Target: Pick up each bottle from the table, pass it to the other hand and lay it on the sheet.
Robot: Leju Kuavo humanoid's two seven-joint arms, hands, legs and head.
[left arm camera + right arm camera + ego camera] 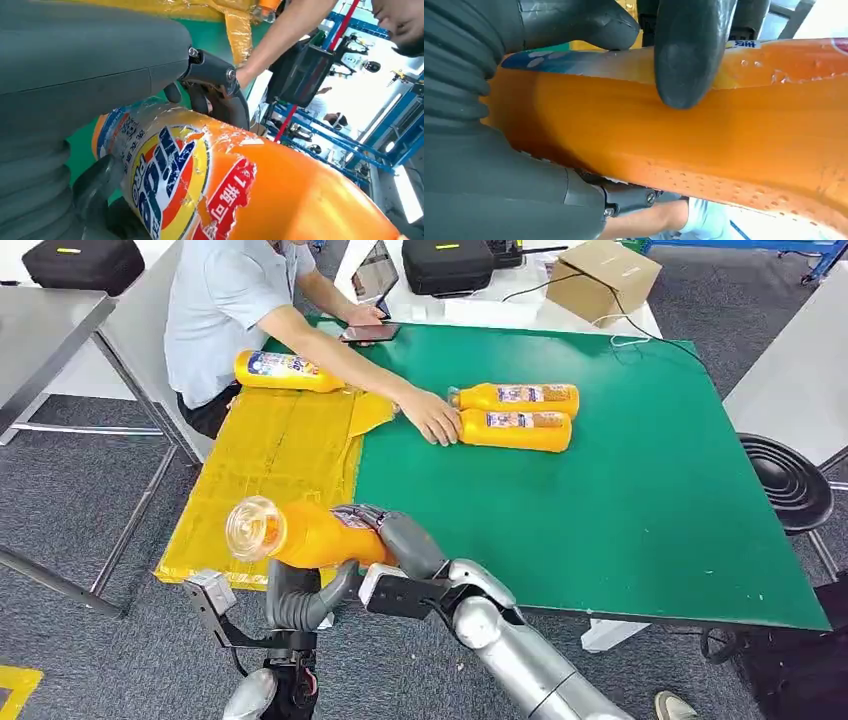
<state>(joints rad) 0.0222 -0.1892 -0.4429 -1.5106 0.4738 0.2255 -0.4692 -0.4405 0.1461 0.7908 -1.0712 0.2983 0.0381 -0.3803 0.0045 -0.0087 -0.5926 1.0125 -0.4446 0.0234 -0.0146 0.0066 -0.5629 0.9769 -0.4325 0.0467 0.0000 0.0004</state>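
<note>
An orange bottle (305, 535) with a clear cap end hangs over the near edge of the yellow sheet (270, 465). My right hand (395, 540) grips its body from the right, fingers (689, 55) pressed over the orange side (724, 135). From beneath, my left hand (300, 595) wraps the same bottle (240, 190), its thumb (220, 85) curled over the label. Another orange bottle (285, 370) lies on the sheet's far end. Two more bottles (520, 398) (515, 430) lie side by side on the green mat (620, 510), a person's hand (432, 418) resting against their caps.
A person sits at the table's far left corner, one arm stretched over the sheet and mat. A phone (370, 333), a cardboard box (600, 278) and black cases stand at the back. A black stool (785, 480) is at the right.
</note>
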